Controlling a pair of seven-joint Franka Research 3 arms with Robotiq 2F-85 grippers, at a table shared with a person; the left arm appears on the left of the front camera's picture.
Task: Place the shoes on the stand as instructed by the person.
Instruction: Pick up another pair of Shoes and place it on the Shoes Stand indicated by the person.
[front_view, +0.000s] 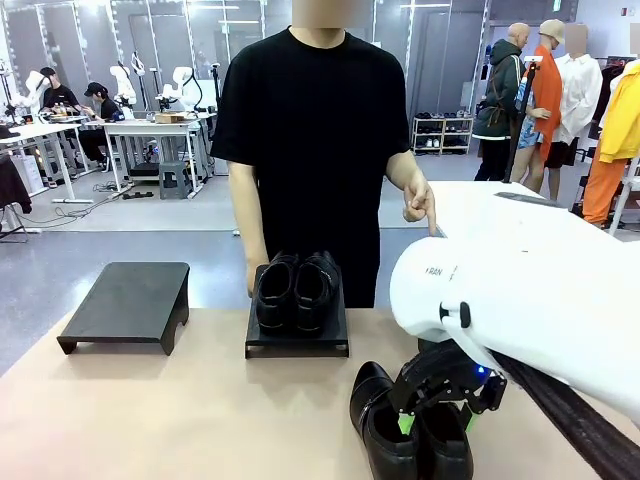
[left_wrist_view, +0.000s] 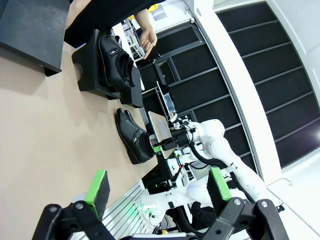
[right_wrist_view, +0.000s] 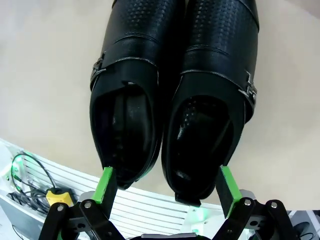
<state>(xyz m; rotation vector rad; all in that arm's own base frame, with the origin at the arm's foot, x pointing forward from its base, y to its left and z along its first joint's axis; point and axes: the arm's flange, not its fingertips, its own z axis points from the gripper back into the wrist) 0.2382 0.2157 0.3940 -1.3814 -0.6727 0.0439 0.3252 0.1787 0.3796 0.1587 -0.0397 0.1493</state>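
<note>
A: Where is the near pair of shoes (right_wrist_view: 127, 90)?
B: Its heels lie between the spread right fingers (right_wrist_view: 106, 181), at the surface's (front_view: 180, 410) 6 o'clock edge. The left fingers (left_wrist_view: 97, 187) are spread too, holding nothing.
A: Free room?
B: Bare surface at 9 o'clock. The second pair (front_view: 295, 290) stands on the middle stand (front_view: 297, 345), at 11 o'clock.

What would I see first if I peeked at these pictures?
First, the big white robot arm on the right, its right gripper open over the heels of a pair of shiny black shoes at the table's near edge. Next, a second pair sits on the middle black stand, right in front of the person in black. Another black stand sits to the left of it.
</note>
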